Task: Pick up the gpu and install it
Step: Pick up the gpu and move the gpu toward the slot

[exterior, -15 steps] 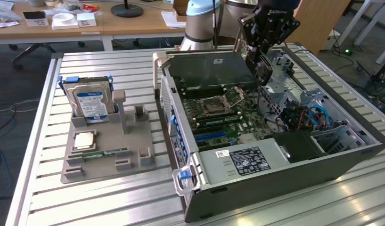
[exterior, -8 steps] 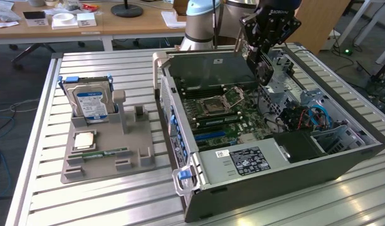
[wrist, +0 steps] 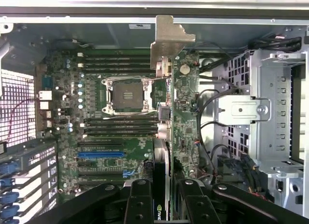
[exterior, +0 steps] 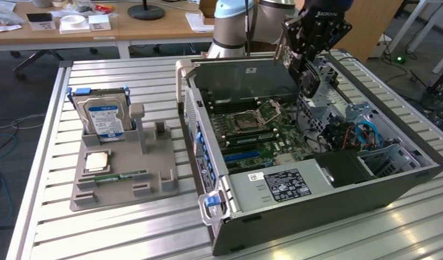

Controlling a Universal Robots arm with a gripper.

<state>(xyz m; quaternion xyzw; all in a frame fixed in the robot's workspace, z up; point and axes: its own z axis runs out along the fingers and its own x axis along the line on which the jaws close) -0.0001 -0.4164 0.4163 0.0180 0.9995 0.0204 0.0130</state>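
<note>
The gpu (exterior: 312, 81), a thin dark card, hangs edge-down over the open computer case (exterior: 229, 216), above the rear part of the motherboard (exterior: 261, 127). My gripper (exterior: 306, 54) is shut on its upper edge. In the wrist view the gpu (wrist: 163, 151) shows edge-on between my black fingers (wrist: 139, 200), and its pale metal bracket (wrist: 169, 40) points toward the case's back wall. The card sits above the board beside the CPU socket (wrist: 126, 94). The blue expansion slot (wrist: 100, 155) lies off to one side of the card and nothing is in it.
A grey parts holder (exterior: 123, 187) on the slatted table at the exterior view's left carries a hard drive (exterior: 104, 116), a CPU (exterior: 97, 161) and a memory stick (exterior: 120, 176). A metal drive cage (wrist: 275, 113), black cables (wrist: 207, 118) and the power supply (exterior: 279, 187) crowd the case.
</note>
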